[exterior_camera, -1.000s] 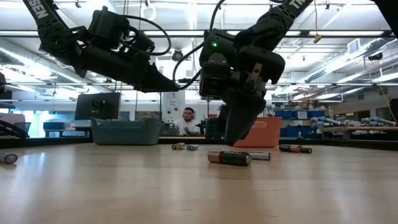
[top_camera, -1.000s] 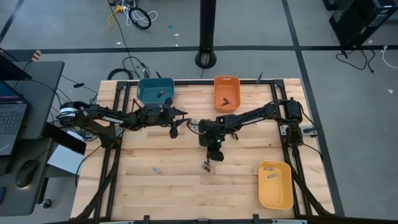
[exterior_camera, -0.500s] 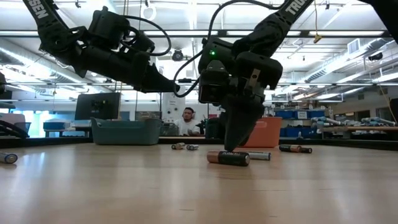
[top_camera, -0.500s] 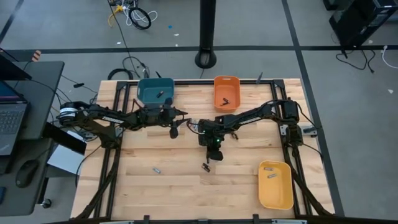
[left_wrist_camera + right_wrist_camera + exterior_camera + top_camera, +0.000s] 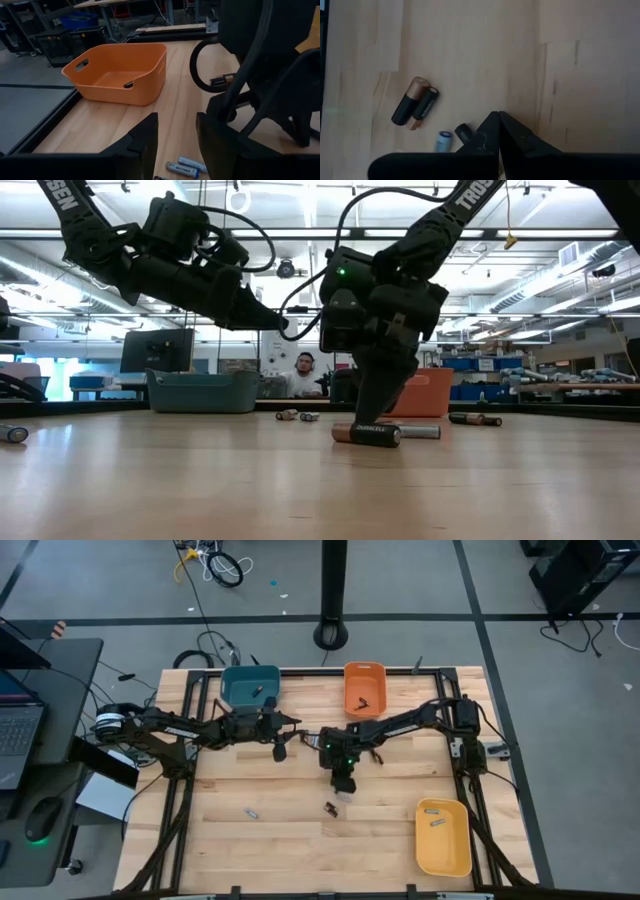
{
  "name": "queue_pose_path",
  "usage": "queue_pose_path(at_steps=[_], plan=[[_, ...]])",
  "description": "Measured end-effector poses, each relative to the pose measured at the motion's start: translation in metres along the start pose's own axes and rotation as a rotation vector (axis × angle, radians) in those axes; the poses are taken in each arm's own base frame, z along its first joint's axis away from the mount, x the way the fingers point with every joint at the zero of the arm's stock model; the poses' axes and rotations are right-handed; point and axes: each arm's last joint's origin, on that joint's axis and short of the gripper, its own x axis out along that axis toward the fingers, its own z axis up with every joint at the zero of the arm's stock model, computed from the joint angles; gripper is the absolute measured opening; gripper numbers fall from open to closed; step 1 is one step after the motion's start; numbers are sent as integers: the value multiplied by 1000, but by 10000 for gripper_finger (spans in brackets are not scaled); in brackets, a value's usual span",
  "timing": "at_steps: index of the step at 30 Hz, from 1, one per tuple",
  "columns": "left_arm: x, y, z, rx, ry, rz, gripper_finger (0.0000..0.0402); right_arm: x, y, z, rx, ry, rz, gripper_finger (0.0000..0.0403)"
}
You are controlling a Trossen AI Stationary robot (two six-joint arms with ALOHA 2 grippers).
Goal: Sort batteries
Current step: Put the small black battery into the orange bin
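Right gripper [image 5: 341,788] hangs point-down over the middle of the table [image 5: 290,850], and in its wrist view we see its fingers [image 5: 492,131] pressed together with nothing between them. Just toward the table's near edge from its tip lie two copper-and-black batteries [image 5: 415,107] side by side and touching; the low view shows one of them [image 5: 366,434] flat on the wood right under the gripper. A small blue-grey battery [image 5: 442,141] and a dark one [image 5: 463,133] lie close to the fingertips.

Our left gripper [image 5: 280,748] hovers above the far-left part of the table with its fingers [image 5: 142,140] spread; two small batteries [image 5: 182,165] lie on the wood below it.

Most of the near half of the table is bare wood, apart from one lone battery [image 5: 251,812] toward the near-left.

At the far edge, the teal bin [image 5: 250,686] holds one dark battery, and the orange bin [image 5: 364,688] beside it holds a couple. Near the right-hand near corner, the yellow bin [image 5: 442,836] holds two pale ones. A person [image 5: 301,373] sits in the room beyond the table.
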Motion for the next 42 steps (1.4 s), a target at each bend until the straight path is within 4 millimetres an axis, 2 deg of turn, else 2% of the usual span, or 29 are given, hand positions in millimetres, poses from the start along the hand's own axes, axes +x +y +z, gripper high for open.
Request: queue_pose_path(at_steps=[7,12,15,23,28,38,42], plan=[[0,0,0,0,1,4,142,-7,-3,7,-37,-19,-40,21],[0,0,2,-1,-15,3,142,-27,5,17,-160,-2,-145,35],[0,-1,0,0,2,-12,142,-31,6,20,-239,-9,-169,48],[0,-1,-1,2,7,-12,142,-14,6,16,-356,33,-138,58],[0,-1,0,2,2,-8,142,-13,9,18,-378,18,-137,66],[0,0,0,3,3,-5,142,-14,14,17,-368,28,-166,121],[0,0,-1,3,5,-6,142,-11,16,14,-414,51,-192,129]])
